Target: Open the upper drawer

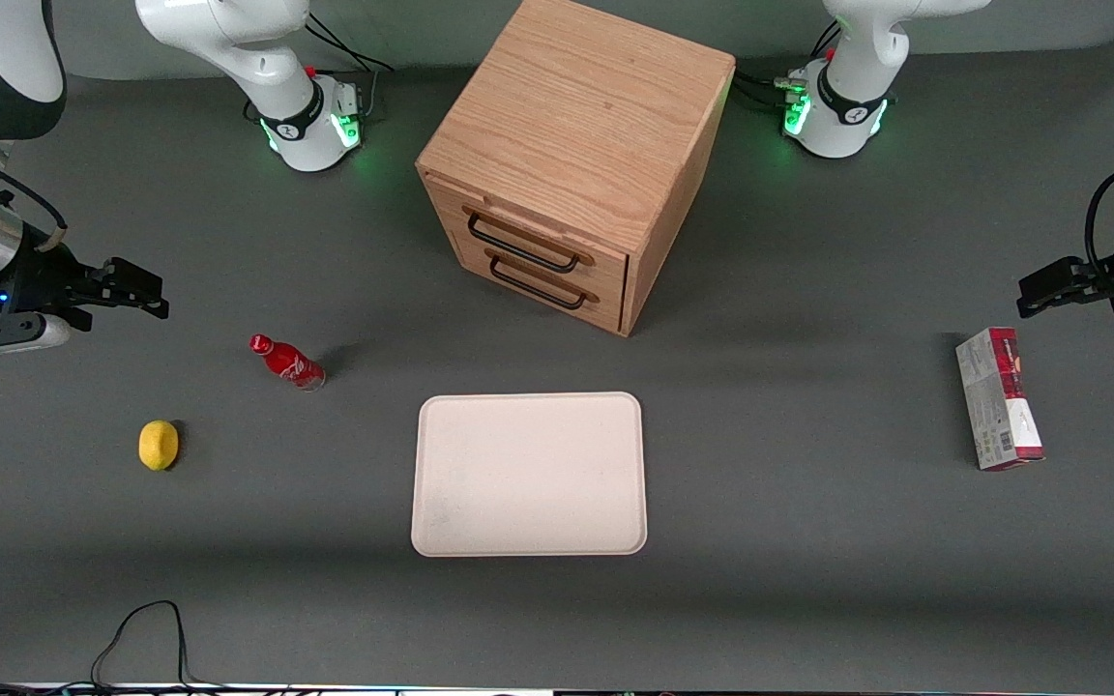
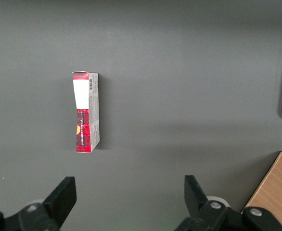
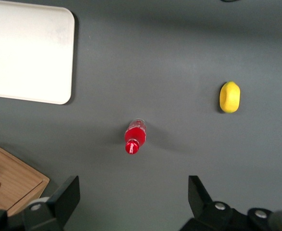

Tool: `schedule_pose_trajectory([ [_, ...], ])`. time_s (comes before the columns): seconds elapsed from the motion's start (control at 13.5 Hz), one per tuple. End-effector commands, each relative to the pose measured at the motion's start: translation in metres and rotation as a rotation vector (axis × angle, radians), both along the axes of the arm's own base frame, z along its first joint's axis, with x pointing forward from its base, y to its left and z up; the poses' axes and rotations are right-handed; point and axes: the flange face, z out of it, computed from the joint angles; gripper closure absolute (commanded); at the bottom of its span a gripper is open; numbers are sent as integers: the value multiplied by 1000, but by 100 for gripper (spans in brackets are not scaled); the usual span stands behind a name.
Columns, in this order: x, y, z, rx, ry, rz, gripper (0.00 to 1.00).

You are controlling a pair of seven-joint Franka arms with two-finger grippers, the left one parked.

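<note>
The right arm reaches in over the working arm's end of the table, its wrist held pointing down, high above the surface. Its gripper (image 1: 136, 290) points straight down at the table, holding nothing. In the wrist view the two black fingers (image 3: 66, 195) stand wide apart with clear space between them.

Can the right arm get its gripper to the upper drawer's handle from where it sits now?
Probably yes. The gripper hangs open over the working arm's end of the table, and the upper drawer is shut with its handle exposed. Only the red bottle stands nearby, nearer the camera than a straight path.
</note>
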Motion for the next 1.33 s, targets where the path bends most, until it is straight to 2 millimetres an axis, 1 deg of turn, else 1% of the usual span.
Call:
schedule_pose_trajectory([
  [0.0, 3, 5, 1, 13, 22, 24, 0],
  [0.07, 4, 5, 7, 13, 11, 29, 0],
  [0.3, 0, 16, 2, 14, 51, 50, 0],
  [0.44, 1, 23, -4, 17, 76, 66, 0],
  [0.52, 0, 41, 1, 18, 67, 96, 0],
  [0.59, -2, 65, 5, 16, 57, 130, 0],
  [0.67, -3, 89, -2, 13, 69, 173, 0],
  [0.74, -4, 109, -6, 11, 75, 205, 0],
  [0.89, -5, 139, -16, 7, 86, 255, 0],
  [1.11, -9, 195, -22, 1, 78, 347, 0],
  [1.26, -10, 225, -25, -2, 76, 406, 0],
])
